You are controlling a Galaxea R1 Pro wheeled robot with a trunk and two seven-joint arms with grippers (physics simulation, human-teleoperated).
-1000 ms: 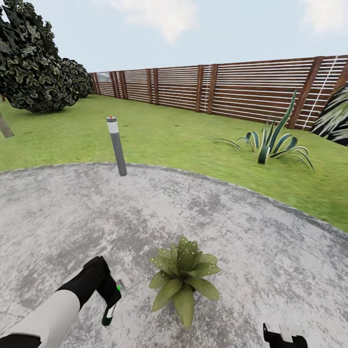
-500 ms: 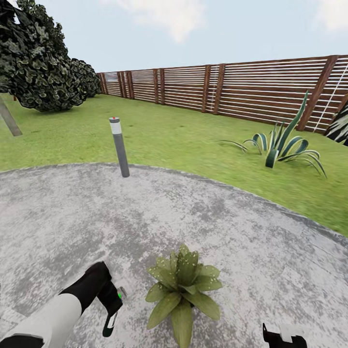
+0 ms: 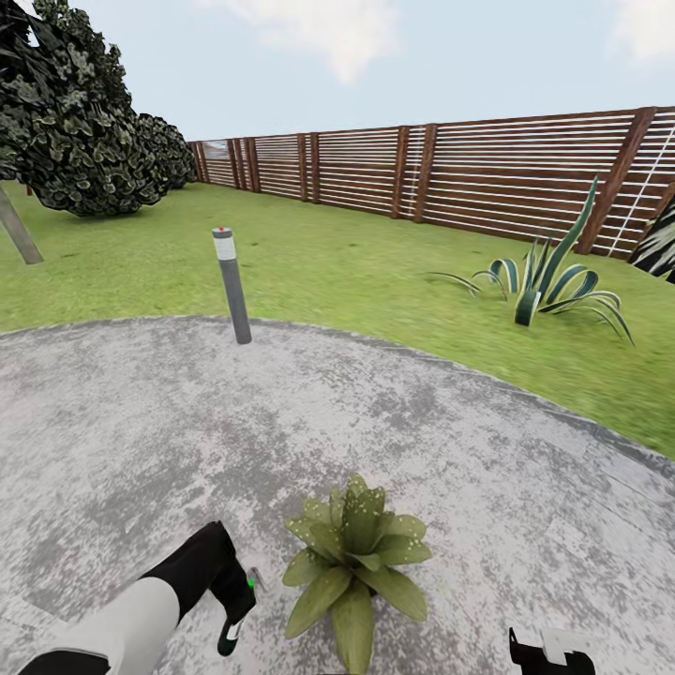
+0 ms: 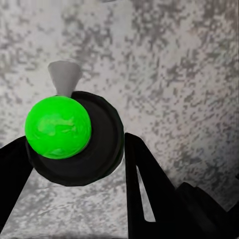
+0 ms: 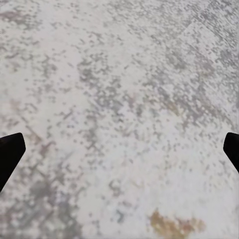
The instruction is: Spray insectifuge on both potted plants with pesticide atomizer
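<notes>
At lower left, the black left gripper (image 3: 236, 614) clamps the small grey-white, green-spotted atomizer (image 3: 249, 583) beside the speckled green potted plant (image 3: 354, 562); right gripper's (image 3: 553, 652) opening unclear

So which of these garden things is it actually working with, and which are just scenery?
Part of the job:
- pesticide atomizer, held in the left pincer
- potted plant on the stone patio

Just scenery:
- agave
- grey post
- wooden fence
- dark tree
</notes>
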